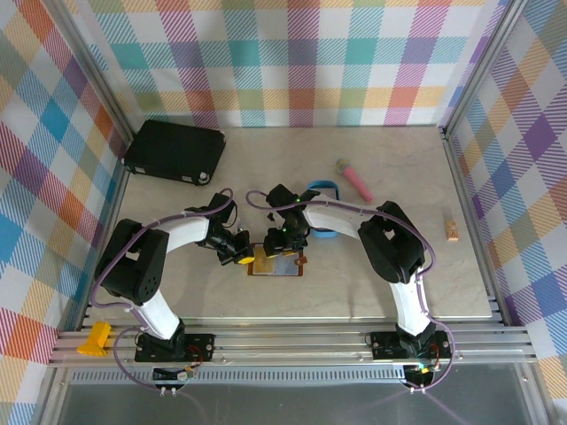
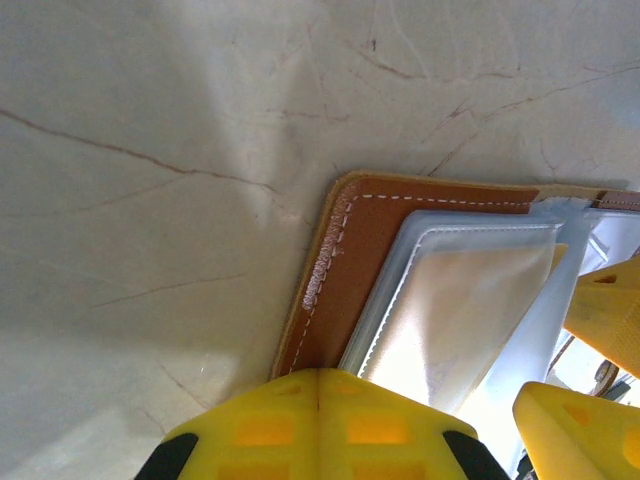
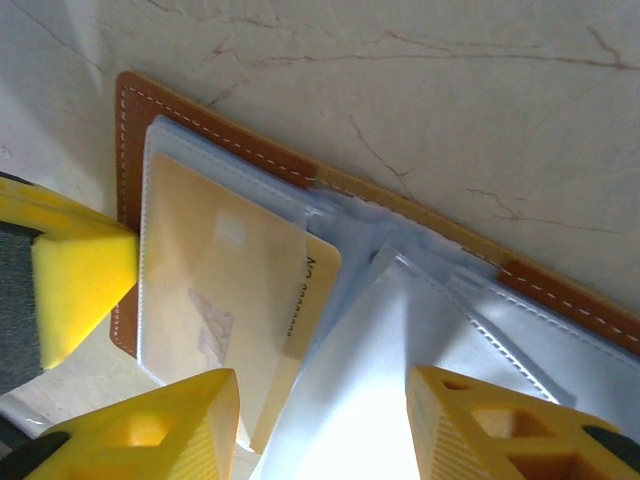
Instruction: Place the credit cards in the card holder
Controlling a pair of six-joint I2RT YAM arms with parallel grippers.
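Note:
The brown card holder point(image 1: 276, 263) lies open on the table, its pale pocket leaves up. My left gripper point(image 2: 318, 400) is shut with nothing between its fingers, its tips resting on the holder's left edge point(image 2: 340, 260). A beige credit card point(image 3: 230, 300) sits mostly inside a clear pocket, its right end sticking out. My right gripper point(image 3: 320, 420) hovers over the holder's middle, open, with a loose clear pocket leaf point(image 3: 400, 360) standing between its fingers point(image 3: 150, 430). The left gripper's fingertip point(image 3: 70, 280) shows at the holder's edge.
A large black case point(image 1: 174, 150) lies at the back left. A blue tray point(image 1: 323, 190) sits partly behind the right arm, a pink stick point(image 1: 356, 180) beside it. A small beige piece point(image 1: 452, 228) lies near the right wall.

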